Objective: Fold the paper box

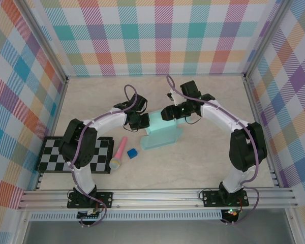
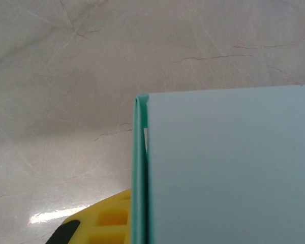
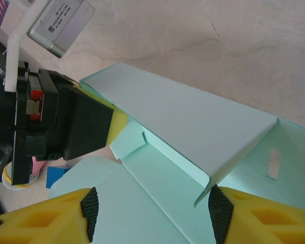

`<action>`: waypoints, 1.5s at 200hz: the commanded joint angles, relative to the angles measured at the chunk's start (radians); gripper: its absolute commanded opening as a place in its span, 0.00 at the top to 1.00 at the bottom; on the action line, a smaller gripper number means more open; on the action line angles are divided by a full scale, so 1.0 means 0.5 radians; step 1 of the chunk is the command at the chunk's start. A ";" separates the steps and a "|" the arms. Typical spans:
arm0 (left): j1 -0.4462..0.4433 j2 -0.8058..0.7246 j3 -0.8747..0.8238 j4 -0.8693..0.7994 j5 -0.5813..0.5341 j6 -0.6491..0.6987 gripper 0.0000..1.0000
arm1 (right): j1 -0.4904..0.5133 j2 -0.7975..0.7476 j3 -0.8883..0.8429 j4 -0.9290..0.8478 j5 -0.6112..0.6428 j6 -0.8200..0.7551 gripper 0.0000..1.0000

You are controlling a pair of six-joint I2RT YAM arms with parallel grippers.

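Paper box (image 1: 162, 136) lies with its long axis roughly left-right, one panel raised. Left gripper (image 1: 142, 122) is clenched on its left edge. Right gripper (image 3: 152, 213) is released.

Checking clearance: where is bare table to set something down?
Crowded: the centre, where left gripper and right gripper flank the pale mint-blue paper box; near left, the checkered mat, pink microphone, dark blue cube. Free: the far strip of beige table under the plaid back wall, and the near middle between box and front rail.
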 commanded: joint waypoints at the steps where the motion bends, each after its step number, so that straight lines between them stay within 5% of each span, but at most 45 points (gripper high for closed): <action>1: -0.003 -0.084 0.020 0.098 0.072 -0.028 1.00 | 0.032 -0.017 0.011 0.120 -0.059 0.059 0.38; 55: 0.060 -0.098 0.096 0.060 0.080 0.098 1.00 | -0.041 -0.423 0.017 -0.063 0.105 -0.071 0.37; 98: 0.080 -0.130 0.207 -0.013 0.137 0.308 1.00 | -0.407 -0.873 -0.223 0.143 -0.022 -0.030 0.32; 139: 0.083 -0.208 0.189 0.044 0.255 0.438 1.00 | -0.794 -0.670 -0.148 -0.197 -0.122 -0.201 0.42; 151: 0.086 -0.219 0.203 0.053 0.300 0.454 1.00 | -0.785 -0.619 -0.161 -0.219 -0.137 -0.327 0.50; 237: 0.086 -0.159 0.334 -0.016 0.493 0.541 1.00 | -0.743 -0.711 -0.417 -0.028 -0.809 -0.600 0.44; 300: 0.084 -0.146 0.328 0.008 0.514 0.514 1.00 | -0.602 -0.650 -0.435 -0.004 -0.830 -0.612 0.44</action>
